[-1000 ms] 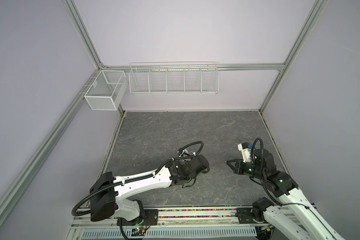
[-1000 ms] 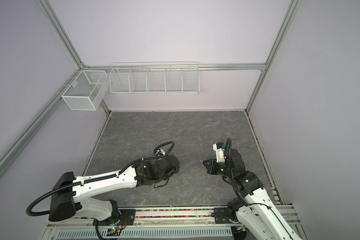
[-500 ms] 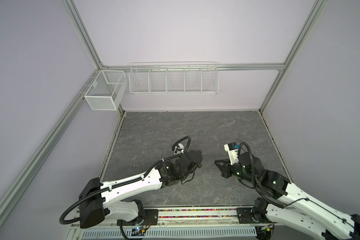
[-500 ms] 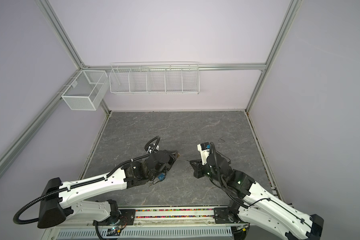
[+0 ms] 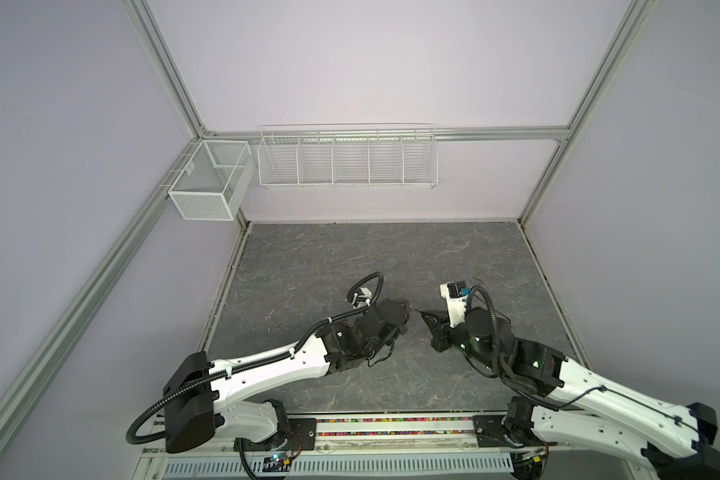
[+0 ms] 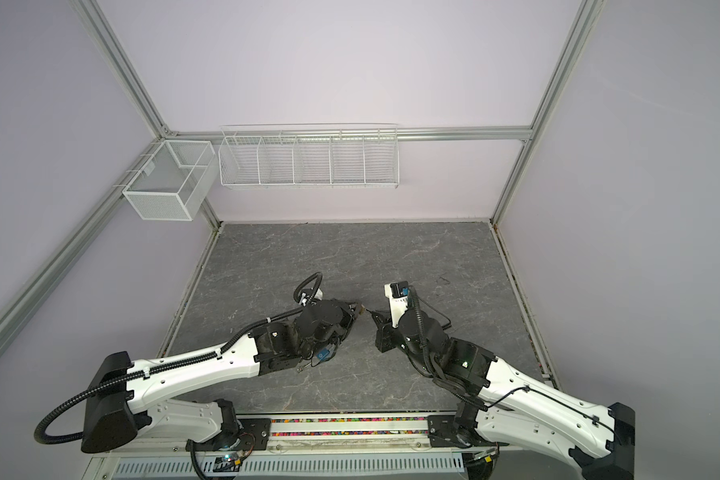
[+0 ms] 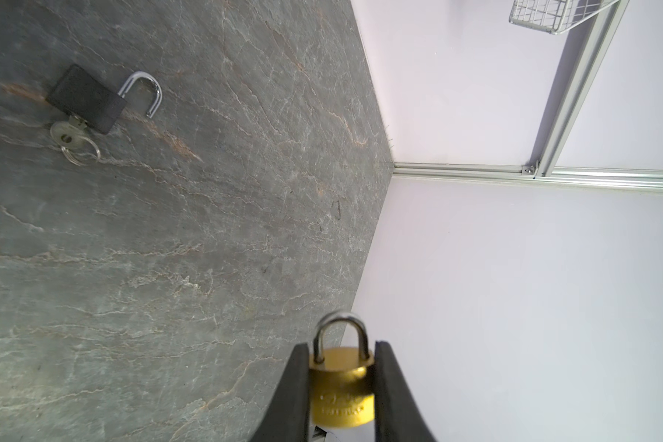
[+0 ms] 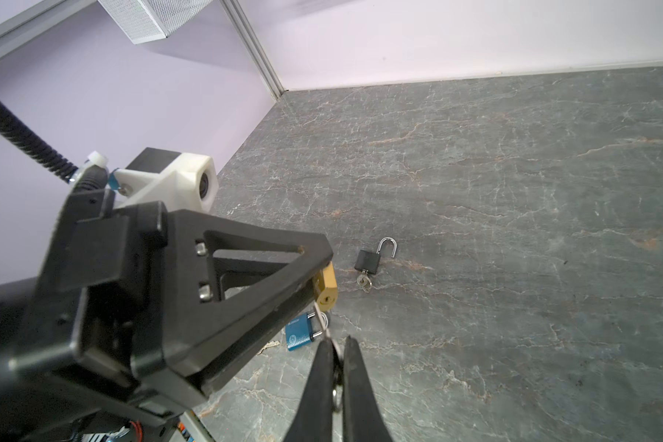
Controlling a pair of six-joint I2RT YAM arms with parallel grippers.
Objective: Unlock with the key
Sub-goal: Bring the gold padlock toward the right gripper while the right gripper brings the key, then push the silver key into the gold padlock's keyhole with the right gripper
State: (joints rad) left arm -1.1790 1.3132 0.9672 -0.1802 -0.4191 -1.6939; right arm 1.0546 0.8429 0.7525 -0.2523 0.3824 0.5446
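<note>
My left gripper [image 7: 341, 345] is shut on a small brass padlock [image 7: 341, 386] whose shackle is closed, and holds it above the table. In the right wrist view the padlock's [image 8: 325, 291] keyhole end faces my right gripper [image 8: 335, 343], which is shut on a key [image 8: 324, 325]. The thin blade reaches up to the padlock's bottom edge; I cannot tell whether it is in the keyhole. In both top views the two grippers [image 5: 406, 309] [image 5: 424, 315] meet tip to tip at the table's middle front [image 6: 360, 309] [image 6: 373, 314].
A black padlock [image 7: 87, 99] lies on the grey table [image 7: 207, 229] with its shackle open and a key [image 7: 68, 136] with a ring in it. A blue padlock [image 8: 299, 331] lies under the left arm [image 6: 324, 354]. Wire baskets [image 5: 348, 158] hang on the back wall.
My right gripper has moved left and slightly away, up to the left gripper's tip. The left arm has swung its elbow left while keeping the padlock near the middle.
</note>
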